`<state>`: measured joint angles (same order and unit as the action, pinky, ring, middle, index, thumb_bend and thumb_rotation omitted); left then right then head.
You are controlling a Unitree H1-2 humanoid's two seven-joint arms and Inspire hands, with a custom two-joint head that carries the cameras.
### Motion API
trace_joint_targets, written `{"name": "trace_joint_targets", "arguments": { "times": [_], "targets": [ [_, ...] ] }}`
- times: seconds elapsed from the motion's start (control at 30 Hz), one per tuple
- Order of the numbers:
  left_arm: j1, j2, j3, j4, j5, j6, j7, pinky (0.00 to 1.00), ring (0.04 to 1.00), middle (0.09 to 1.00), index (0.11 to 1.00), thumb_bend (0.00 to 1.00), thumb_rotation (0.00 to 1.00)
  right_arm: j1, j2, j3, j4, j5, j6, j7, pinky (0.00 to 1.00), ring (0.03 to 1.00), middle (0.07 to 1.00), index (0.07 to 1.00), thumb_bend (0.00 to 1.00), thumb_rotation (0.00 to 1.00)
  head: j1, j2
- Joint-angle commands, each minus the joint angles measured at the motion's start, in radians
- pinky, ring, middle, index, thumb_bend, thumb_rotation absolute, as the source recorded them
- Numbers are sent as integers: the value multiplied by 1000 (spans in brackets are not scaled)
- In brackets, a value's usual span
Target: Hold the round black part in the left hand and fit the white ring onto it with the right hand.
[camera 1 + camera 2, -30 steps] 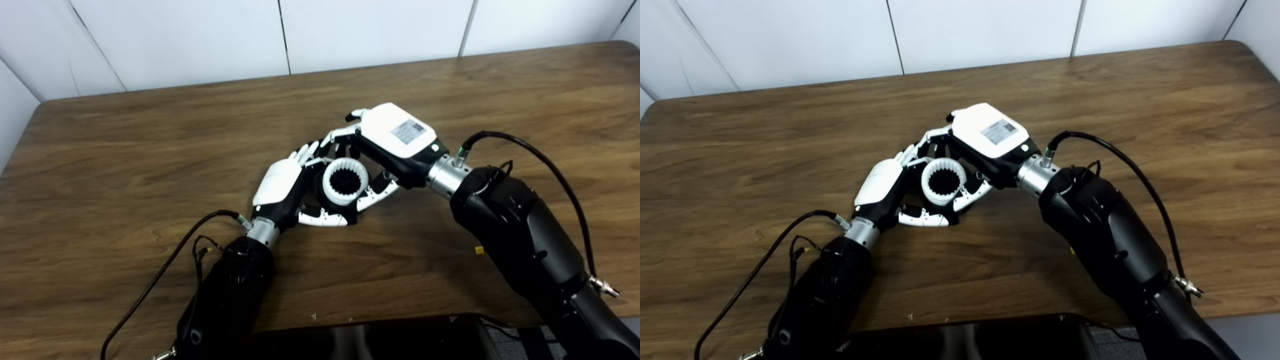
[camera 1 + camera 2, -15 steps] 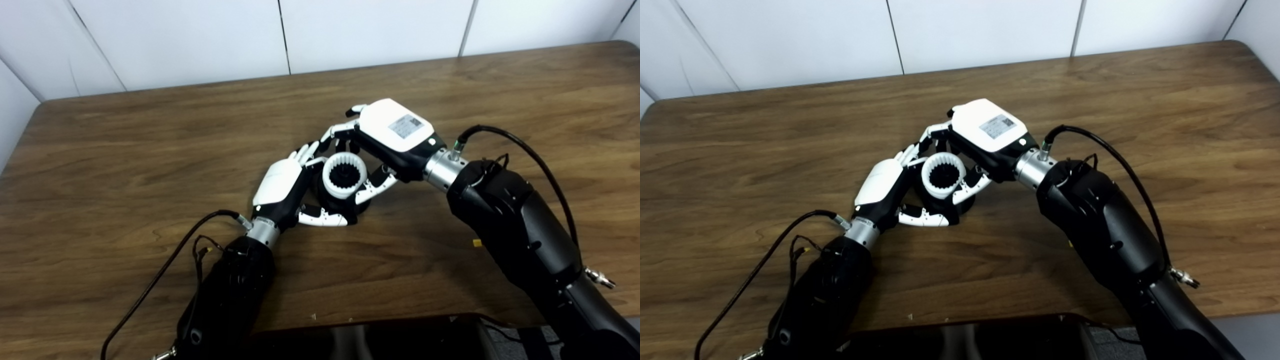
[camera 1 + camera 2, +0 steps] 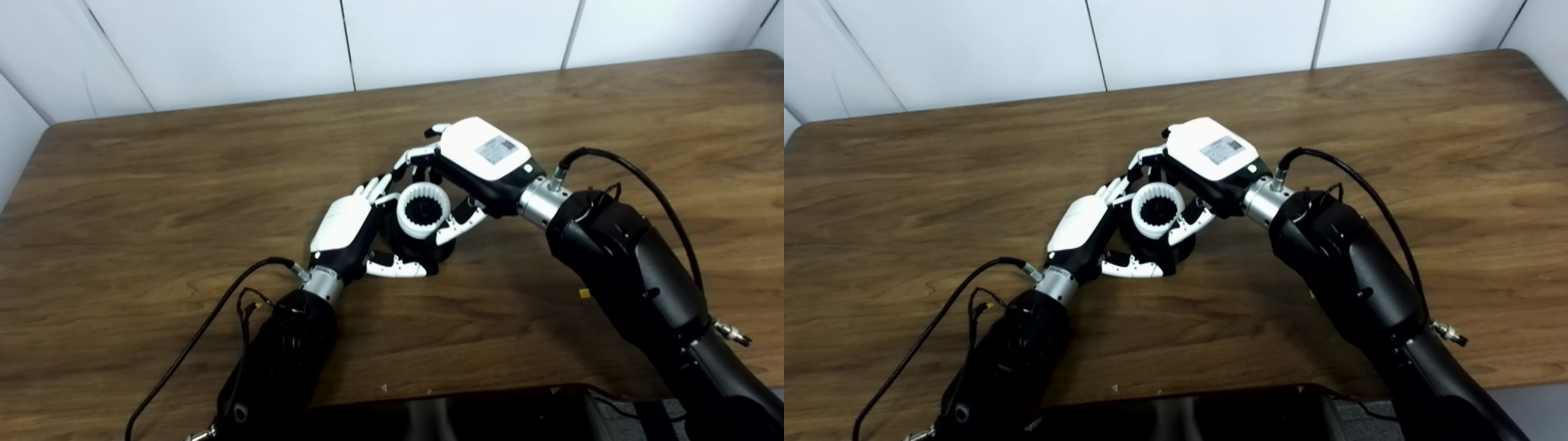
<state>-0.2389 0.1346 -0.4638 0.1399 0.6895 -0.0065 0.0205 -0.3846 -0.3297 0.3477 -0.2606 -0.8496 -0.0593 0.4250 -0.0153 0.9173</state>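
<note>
The white ring [image 3: 422, 231], toothed on its inside, sits over the round black part [image 3: 446, 250] in the middle of the table. My right hand [image 3: 481, 156] is cupped around the ring, fingers behind it and thumb [image 3: 458, 222] in front. My left hand [image 3: 343, 226] is cupped around the black part from the left, its thumb [image 3: 395, 268] lying along the base. Dark teeth of the black part show inside the ring. Whether the ring is fully seated cannot be told.
The wooden table [image 3: 153, 202] runs back to a white wall. A small yellow bit [image 3: 585, 294] lies near my right forearm. A black body [image 3: 459, 416] fills the bottom edge. Cables loop off both wrists.
My right hand and the ring have shifted slightly up and left in the picture. More of the black part's base shows below the ring. The left hand has stayed put.
</note>
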Motion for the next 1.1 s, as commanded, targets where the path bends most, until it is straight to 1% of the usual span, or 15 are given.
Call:
{"name": "trace_joint_targets", "arguments": {
  "times": [0.0, 0.17, 0.37, 0.47, 0.53, 0.67, 0.93, 1.0, 1.07],
  "targets": [
    [13, -14, -31, 8, 4, 9, -51, 979, 1000, 1000, 718, 1000, 442, -37, -13, -15, -10, 2, -7, -8, 880, 535, 568, 703, 686, 238, 1, 2],
    [13, -13, -29, 5, 5, 16, -57, 983, 1000, 1000, 719, 1000, 433, -32, -25, -6, -23, -22, -3, 11, 868, 588, 610, 716, 726, 289, 2, 2],
    [14, -13, -28, 7, 3, 13, -52, 983, 1000, 1000, 717, 1000, 424, -33, -37, -1, -47, -38, 10, 65, 867, 694, 735, 767, 788, 365, 0, 3],
    [14, -14, -25, 11, -2, 6, -46, 980, 1000, 1000, 713, 1000, 403, -32, -37, -7, -54, -35, 15, 84, 860, 745, 790, 785, 832, 381, -1, 5],
    [13, -14, -25, 14, -3, 4, -45, 979, 1000, 1000, 710, 1000, 399, -31, -36, -10, -56, -36, 15, 88, 853, 759, 808, 796, 859, 383, -1, 5],
    [12, -13, -28, 13, 1, 5, -45, 976, 1000, 1000, 709, 1000, 407, -29, -37, -13, -60, -38, 13, 90, 843, 759, 814, 803, 881, 376, -2, 6],
    [13, -13, -29, 8, 4, 12, -47, 975, 1000, 1000, 709, 1000, 407, -27, -35, -20, -66, -38, 25, 103, 856, 771, 824, 816, 885, 382, -1, 6],
    [13, -14, -29, 7, 3, 16, -50, 975, 1000, 1000, 710, 1000, 407, -24, -30, -34, -64, -24, 39, 98, 870, 790, 833, 823, 884, 393, -5, 0],
    [15, -14, -29, 7, 2, 14, -48, 980, 1000, 1000, 712, 1000, 408, -17, -18, -62, -58, 14, 57, 78, 872, 811, 842, 831, 878, 401, -9, -8]
  ]
}}
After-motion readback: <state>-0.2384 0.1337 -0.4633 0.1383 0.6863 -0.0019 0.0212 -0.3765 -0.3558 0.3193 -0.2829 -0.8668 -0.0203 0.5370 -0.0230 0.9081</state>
